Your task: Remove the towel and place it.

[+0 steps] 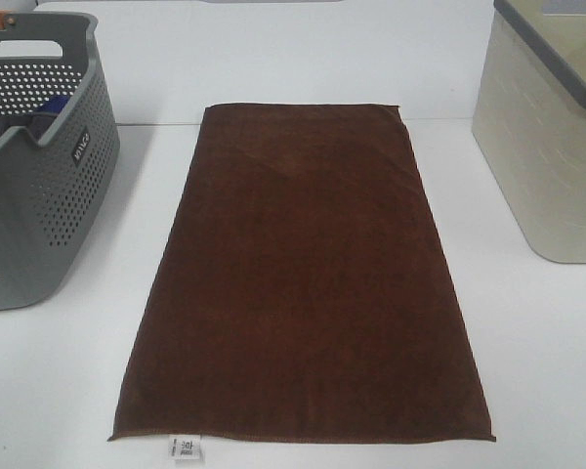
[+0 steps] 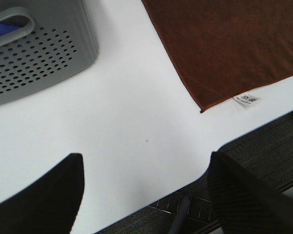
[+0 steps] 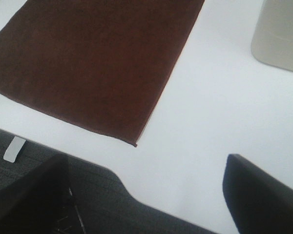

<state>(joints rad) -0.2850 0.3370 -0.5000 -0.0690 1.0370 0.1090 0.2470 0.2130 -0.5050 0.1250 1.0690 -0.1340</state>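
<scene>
The dark brown towel (image 1: 308,278) lies spread flat on the white table, its small white tag (image 1: 187,448) at the near short edge. The left wrist view shows the towel's near left corner (image 2: 224,46) and the tag (image 2: 247,100); my left gripper (image 2: 146,192) hovers open over bare table near the front edge, apart from the towel. The right wrist view shows the towel's near right corner (image 3: 97,63); my right gripper (image 3: 146,195) stands open over the table's front edge, holding nothing. Neither gripper appears in the exterior high view.
A grey perforated basket (image 1: 39,166) with blue and dark items stands at the left, also in the left wrist view (image 2: 34,53). A beige bin (image 1: 547,137) stands at the right, its corner in the right wrist view (image 3: 281,34). Dark floor lies beyond the table's front edge.
</scene>
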